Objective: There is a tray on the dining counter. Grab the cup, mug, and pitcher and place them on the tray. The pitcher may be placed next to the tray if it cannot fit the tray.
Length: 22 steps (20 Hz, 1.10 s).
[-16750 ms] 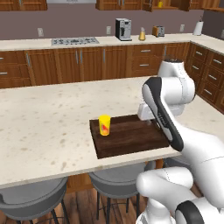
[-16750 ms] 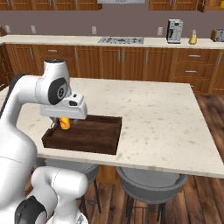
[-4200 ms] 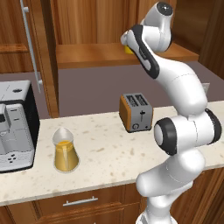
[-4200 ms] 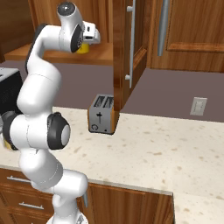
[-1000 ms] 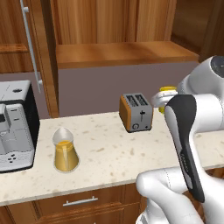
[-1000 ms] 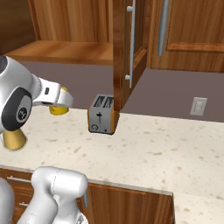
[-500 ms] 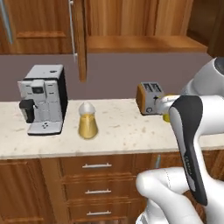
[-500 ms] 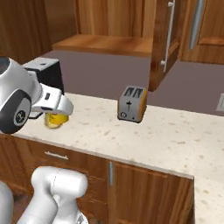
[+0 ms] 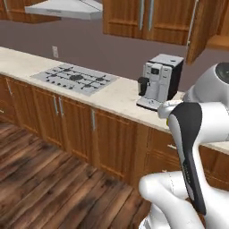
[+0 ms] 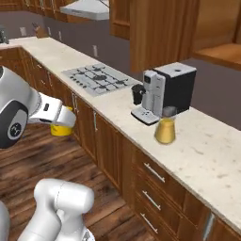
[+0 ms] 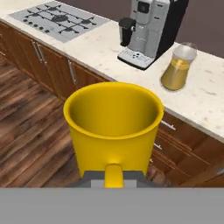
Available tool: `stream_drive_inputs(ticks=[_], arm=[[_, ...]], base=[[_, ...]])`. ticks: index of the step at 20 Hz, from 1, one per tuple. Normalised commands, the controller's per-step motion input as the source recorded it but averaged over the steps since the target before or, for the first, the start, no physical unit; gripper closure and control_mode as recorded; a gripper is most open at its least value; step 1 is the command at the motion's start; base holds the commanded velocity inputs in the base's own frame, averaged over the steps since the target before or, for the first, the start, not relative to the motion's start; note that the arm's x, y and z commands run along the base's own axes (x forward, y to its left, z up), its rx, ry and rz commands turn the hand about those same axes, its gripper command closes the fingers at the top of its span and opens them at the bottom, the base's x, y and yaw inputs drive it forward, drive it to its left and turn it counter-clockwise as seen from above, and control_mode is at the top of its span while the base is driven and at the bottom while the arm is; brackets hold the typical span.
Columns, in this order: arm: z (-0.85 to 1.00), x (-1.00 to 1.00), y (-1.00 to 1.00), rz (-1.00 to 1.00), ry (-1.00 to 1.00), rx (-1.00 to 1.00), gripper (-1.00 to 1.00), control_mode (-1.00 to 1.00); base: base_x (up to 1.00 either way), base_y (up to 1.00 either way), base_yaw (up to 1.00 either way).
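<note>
My gripper is shut on the short yellow mug, which it holds out over the wooden floor in front of the cabinets. Seen from the hand view, the mug is upright and empty, its handle between the jaws. The pitcher, clear glass with orange liquid, stands on the long appliance counter just right of the coffee machine; in the hand view the pitcher lies beyond the mug, up and to the right. The tray, the dining counter and the cup are out of view.
A cooktop is set into the long beige counter left of the coffee machine, under a range hood. Brown drawers and cabinet doors front the counter. Wooden floor spreads out before them.
The whole picture has shifted as the base moved: the toaster has gone from view, and the cooktop and floor have come in. The mug stays in my shut gripper.
</note>
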Motion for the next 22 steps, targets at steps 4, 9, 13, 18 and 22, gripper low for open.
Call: stream_drive_inputs(ticks=[4, 9, 13, 18, 22], arm=[[0.0, 0.0, 0.0, 0.0, 0.0, 0.0, 1.0, 1.0], [0.0, 0.0, 0.0, 0.0, 0.0, 0.0, 1.0, 1.0], [0.0, 0.0, 0.0, 0.0, 0.0, 0.0, 1.0, 1.0], [0.0, 0.0, 0.0, 0.0, 0.0, 0.0, 1.0, 1.0], [0.0, 0.0, 0.0, 0.0, 0.0, 0.0, 1.0, 1.0]], base=[[-0.17, 0.02, 1.0], [-0.15, 0.05, 1.0], [-0.13, 0.17, 1.0], [-0.14, 0.26, 1.0], [0.0, 0.51, 1.0]])
